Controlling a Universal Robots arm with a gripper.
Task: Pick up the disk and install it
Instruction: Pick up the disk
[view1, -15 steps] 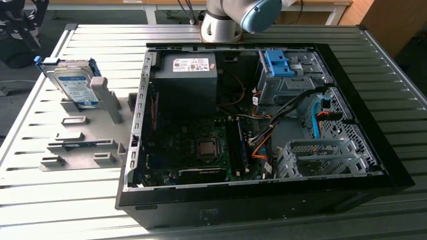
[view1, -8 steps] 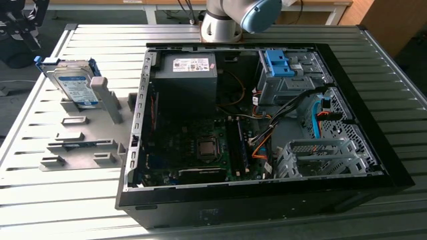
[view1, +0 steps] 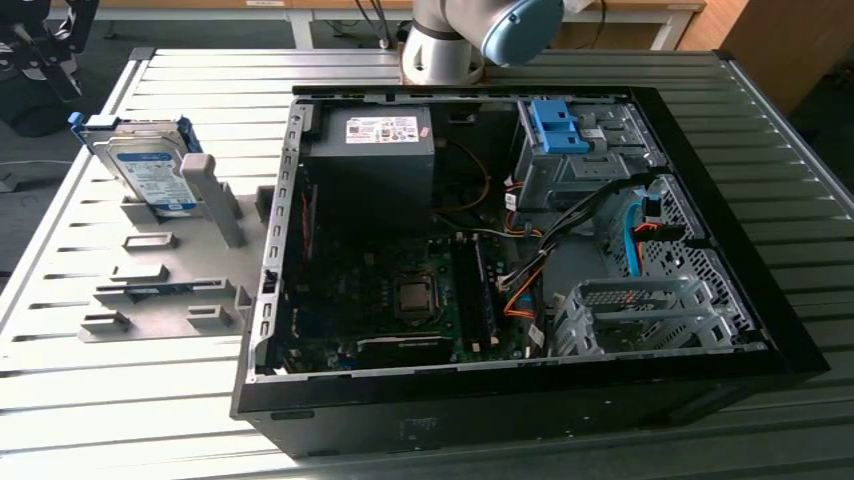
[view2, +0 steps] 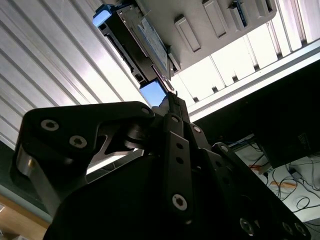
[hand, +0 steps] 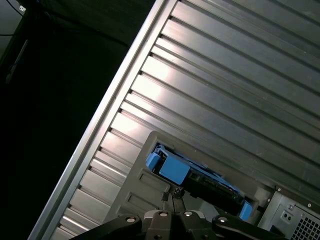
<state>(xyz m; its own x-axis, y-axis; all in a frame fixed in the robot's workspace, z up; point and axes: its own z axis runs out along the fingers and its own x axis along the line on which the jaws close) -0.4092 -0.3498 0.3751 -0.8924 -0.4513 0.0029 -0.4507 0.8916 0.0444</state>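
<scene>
At pick-up, approach phase; no grasp yet; hovering in the first wrist view with gripper (hand: 170, 194) pinched closed and empty, near the disk (hand: 200, 180). Found in the exterior view standing on edge in the grey holder (view1: 174, 290), at 10 o'clock off the open case (view1: 534, 405); not yet in any bay. Probably calls for opening the jaws, squaring up over the blue carrier edge, then descending straight.

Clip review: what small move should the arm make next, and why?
Probably ease the gripper closer to the top edge of the disk. The disk stands upright in its grey holder on the table, outside the computer case, and in both wrist views the gripper points toward it but sits apart from it.
</scene>
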